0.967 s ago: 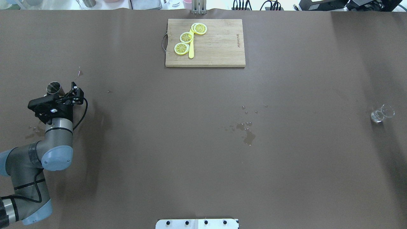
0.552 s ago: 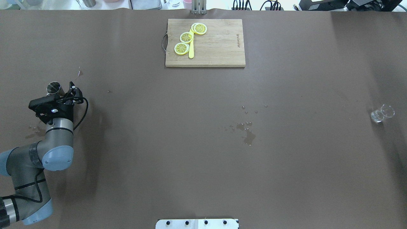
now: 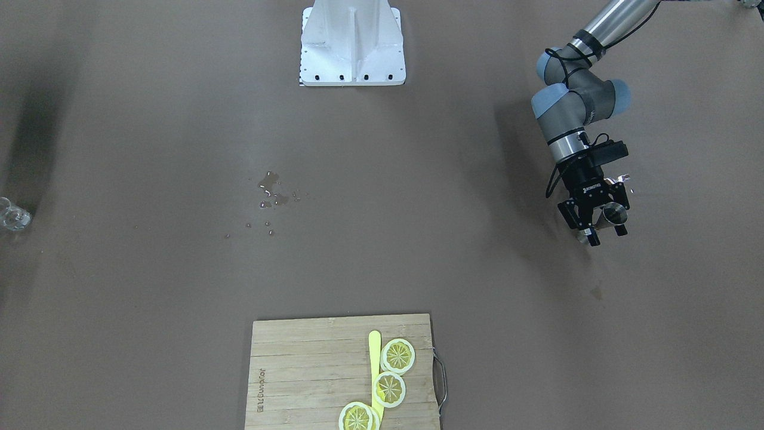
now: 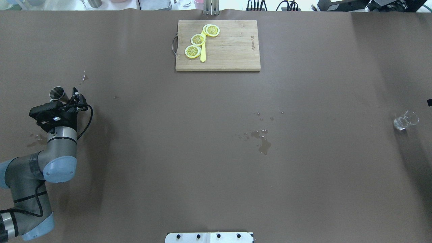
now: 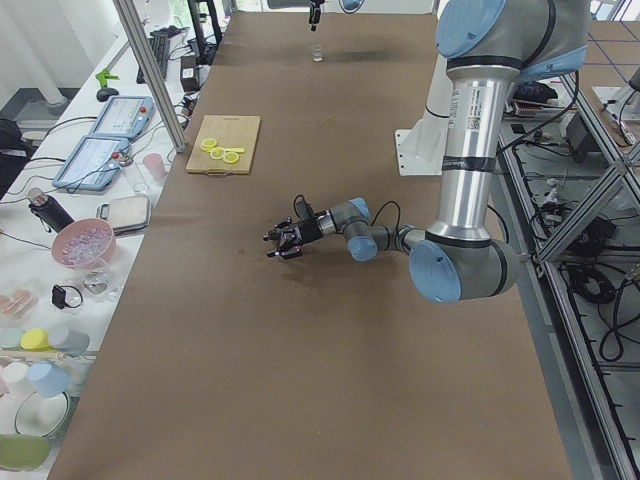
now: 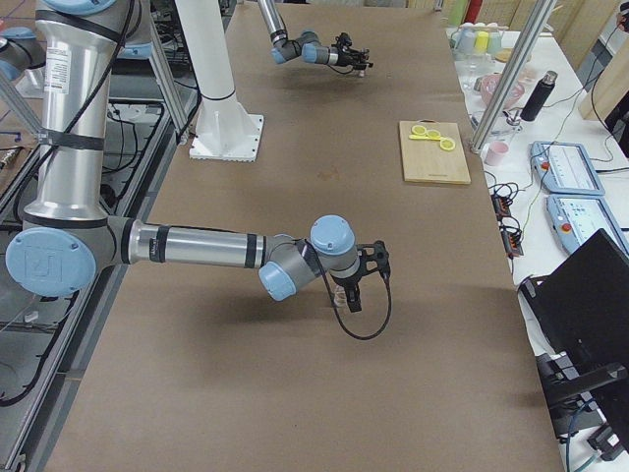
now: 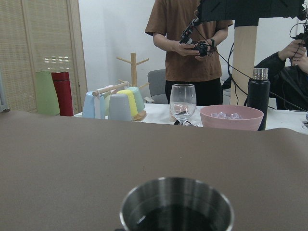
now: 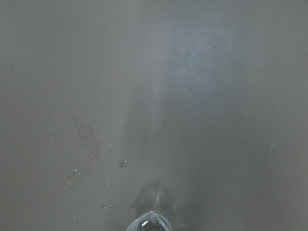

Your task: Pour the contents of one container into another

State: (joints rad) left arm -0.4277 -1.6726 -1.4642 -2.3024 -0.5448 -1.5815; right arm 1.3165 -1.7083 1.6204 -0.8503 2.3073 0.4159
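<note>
**Left jaws:** spread, one finger on each side of the jigger [image 3: 613, 214] and not closed on it. They sit at the right middle of the front view and the left edge of the overhead view.

**Jigger:** upright on the counter [image 4: 216, 189]. Its rim shows at bottom centre of the left wrist view, and it seems to hold dark liquid.

**Step in hand, as judged:** grasping the jigger.
- Centre the narrow waist between the fingers.
- Close gently so the cup neither tips nor skids.
- Lift level, since the cup looks filled and the metal slick.

**Right jaws:** by the glass [image 4: 405, 120], at the right edge of the overhead view. They show clearly only in the side views, and they are spread.

**Glass:** upright and well apart from the jigger, with nearly the whole counter between them.

**Further out:**
- Wet patch [image 4: 264, 145], mid-counter.
- Board [image 4: 233, 50] with lemon slices [image 4: 198, 39], top centre.

**Hard to make out:**
- The jigger's waist and lower cone, covered by the wrist from above.
- Any finger contact with the metal.
- The fill level.
- The glass's contents, since the right wrist view shows only a blurred rim at its bottom edge.
</note>
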